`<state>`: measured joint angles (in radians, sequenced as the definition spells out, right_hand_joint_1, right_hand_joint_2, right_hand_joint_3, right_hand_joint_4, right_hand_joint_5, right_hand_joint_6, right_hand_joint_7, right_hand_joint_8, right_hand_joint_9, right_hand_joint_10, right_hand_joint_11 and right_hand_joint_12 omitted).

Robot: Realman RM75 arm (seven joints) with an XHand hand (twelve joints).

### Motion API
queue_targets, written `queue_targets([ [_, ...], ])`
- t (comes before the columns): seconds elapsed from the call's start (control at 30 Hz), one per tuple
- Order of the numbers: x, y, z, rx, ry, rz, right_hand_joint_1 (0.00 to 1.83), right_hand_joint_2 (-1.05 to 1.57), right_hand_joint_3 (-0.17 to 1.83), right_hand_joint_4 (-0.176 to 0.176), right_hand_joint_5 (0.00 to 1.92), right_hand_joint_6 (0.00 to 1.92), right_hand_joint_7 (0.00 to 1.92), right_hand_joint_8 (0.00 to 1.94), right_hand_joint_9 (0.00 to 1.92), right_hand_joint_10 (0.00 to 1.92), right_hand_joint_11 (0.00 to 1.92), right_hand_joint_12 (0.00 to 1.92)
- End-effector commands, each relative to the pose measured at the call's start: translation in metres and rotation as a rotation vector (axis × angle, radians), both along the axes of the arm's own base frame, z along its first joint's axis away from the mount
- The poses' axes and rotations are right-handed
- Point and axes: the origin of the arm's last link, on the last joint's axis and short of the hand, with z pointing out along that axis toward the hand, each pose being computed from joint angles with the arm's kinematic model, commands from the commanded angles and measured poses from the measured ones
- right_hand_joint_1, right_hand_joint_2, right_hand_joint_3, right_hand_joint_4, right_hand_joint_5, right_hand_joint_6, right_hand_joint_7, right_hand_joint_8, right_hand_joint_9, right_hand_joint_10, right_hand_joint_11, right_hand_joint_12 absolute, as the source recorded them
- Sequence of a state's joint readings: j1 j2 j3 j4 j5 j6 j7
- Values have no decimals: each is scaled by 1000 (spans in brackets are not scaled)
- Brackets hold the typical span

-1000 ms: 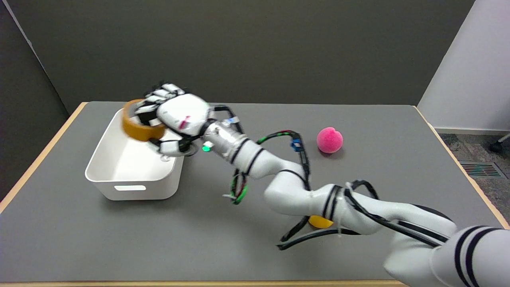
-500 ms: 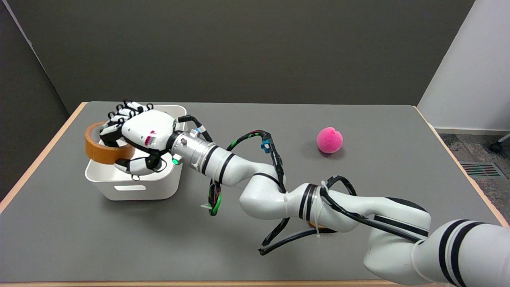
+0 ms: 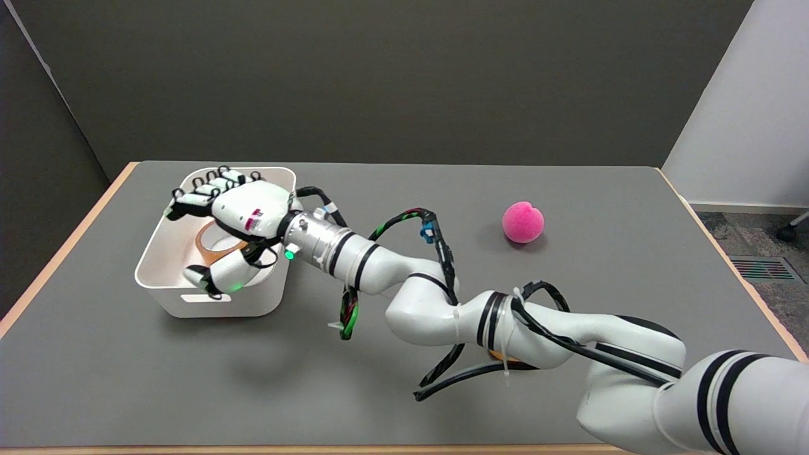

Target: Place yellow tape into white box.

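ball: a pink ball (image 3: pixel 523 222) sits on the table (image 3: pixel 189 379) well to the right of the box, out in the open and apart from the arm.
under the arm: a sliver of something orange (image 3: pixel 505 358) shows beneath the forearm; most of it is hidden, so what it is cannot be told.
cables: black, green and red cables (image 3: pixel 436 243) loop off the arm and hang between the box and the ball; one black loop lies on the table under the forearm.
box: the white box (image 3: pixel 208 297) stands at the table's left, long side running away from the camera, a handle slot in its near wall.
tape: the tape (image 3: pixel 218 239) lies inside the box, on its floor, partly hidden by the hand.
hand: the right hand (image 3: pixel 237 218) hangs over the box's right half, palm down; its fingers (image 3: pixel 199 196) are close together and reach toward the far left rim, the thumb points down toward the near wall. it holds nothing, and the tape is free below it.
edges: the table's wooden edge (image 3: pixel 63 246) runs close beside the box on the left; the far edge is just behind the box.
open room: bare grey table lies in front of the box and across the middle, between box and ball.
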<state>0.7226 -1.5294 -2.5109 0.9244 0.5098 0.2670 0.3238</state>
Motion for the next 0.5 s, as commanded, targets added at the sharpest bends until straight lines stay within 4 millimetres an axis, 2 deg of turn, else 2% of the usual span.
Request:
queue_targets([
  [0.03, 49, -24, 147, -329, -222, 91, 382, 582, 974, 97, 206, 496, 248, 341, 114, 584, -1, 1037],
  [0.1, 62, -19, 186, -414, -273, 128, 370, 591, 978, 90, 190, 474, 251, 343, 105, 586, -1, 1031],
  [0.13, 74, -14, 216, -480, -327, 157, 366, 596, 979, 87, 187, 470, 251, 343, 101, 588, -1, 1028],
  [0.17, 83, -11, 235, -520, -353, 180, 366, 603, 980, 82, 184, 466, 247, 343, 95, 591, -1, 1024],
  [0.23, 98, 6, 293, -637, -414, 230, 367, 610, 980, 75, 179, 463, 240, 341, 88, 595, -1, 1017],
  [0.27, 101, 11, 310, -666, -439, 243, 368, 610, 979, 74, 178, 463, 236, 341, 87, 597, -1, 1014],
  [0.33, 108, 31, 358, -739, -516, 272, 378, 613, 979, 66, 170, 459, 216, 336, 77, 600, -1, 993],
  [0.43, 112, 61, 410, -811, -614, 333, 373, 633, 946, 56, 171, 438, 203, 311, 65, 594, -1, 952],
  [0.5, 111, 77, 432, -845, -664, 356, 371, 684, 834, 53, 192, 382, 214, 251, 71, 565, -1, 907],
])
